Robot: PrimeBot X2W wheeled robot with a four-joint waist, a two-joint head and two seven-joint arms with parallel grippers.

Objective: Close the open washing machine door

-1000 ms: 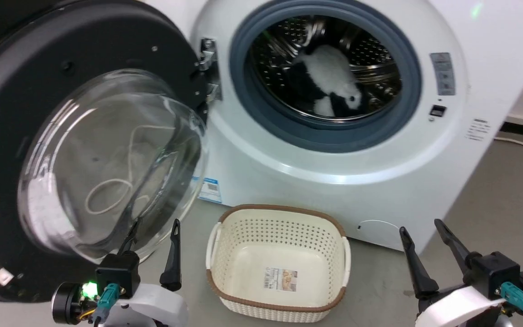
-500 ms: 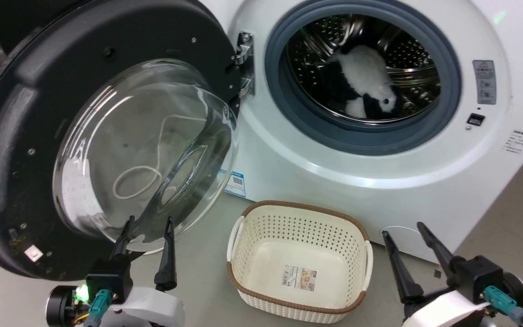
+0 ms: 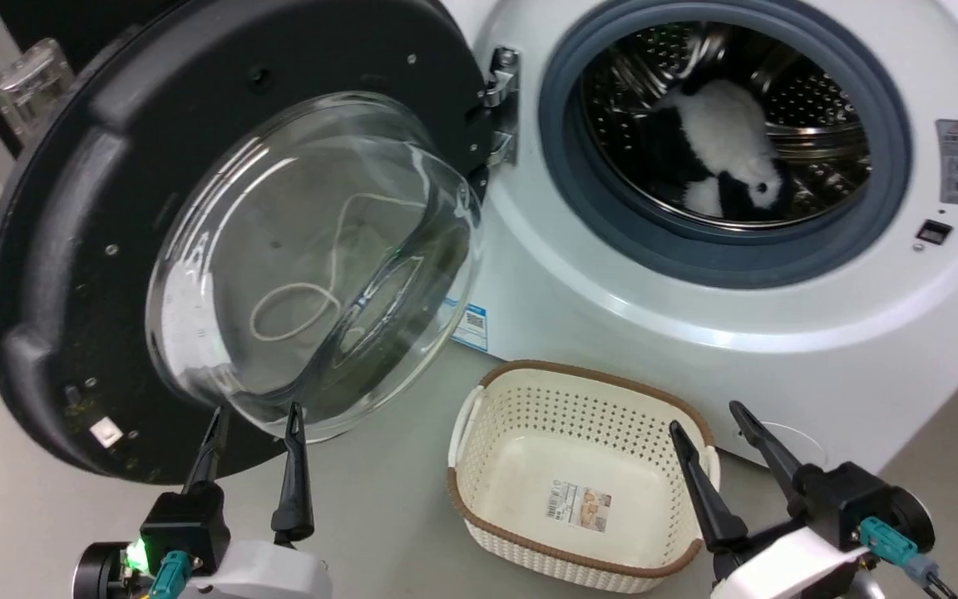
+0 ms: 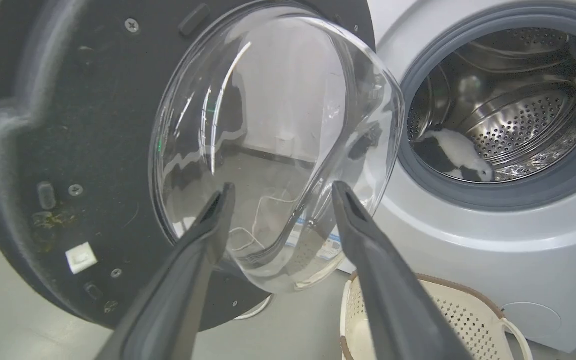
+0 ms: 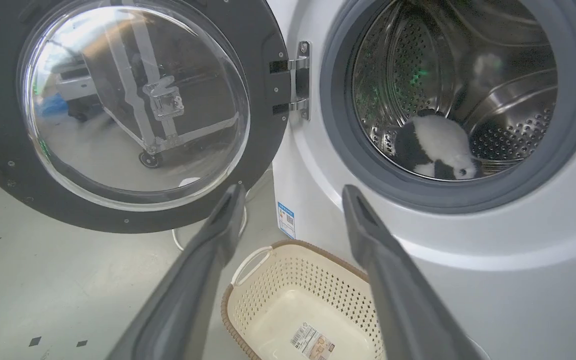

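1. Door (image 3: 80, 233): swung wide open at upper left of frame, hung on the hinge (image 3: 500, 108) left of the drum opening. Its glass bowl bulges toward the camera.
2. Washing machine (image 3: 612, 333): upper right. A black-and-white plush toy (image 3: 728, 141) lies in the drum.
3. Left jaws: lower left, parted, holding nothing, tips near the glass bowl's lower edge.
4. Right jaws: lower right, parted, empty, beside the cream basket (image 3: 529, 391) on the floor.

The door (image 3: 55, 208) is hanging open left of the washer (image 3: 612, 333), joined at the hinge (image 3: 500, 108), while a toy (image 3: 724, 125) is lying in the drum (image 3: 820, 91) and a basket (image 3: 595, 378) is sitting on the floor (image 3: 379, 516) before the washer, between the left gripper (image 3: 255, 408) and right gripper (image 3: 705, 414).
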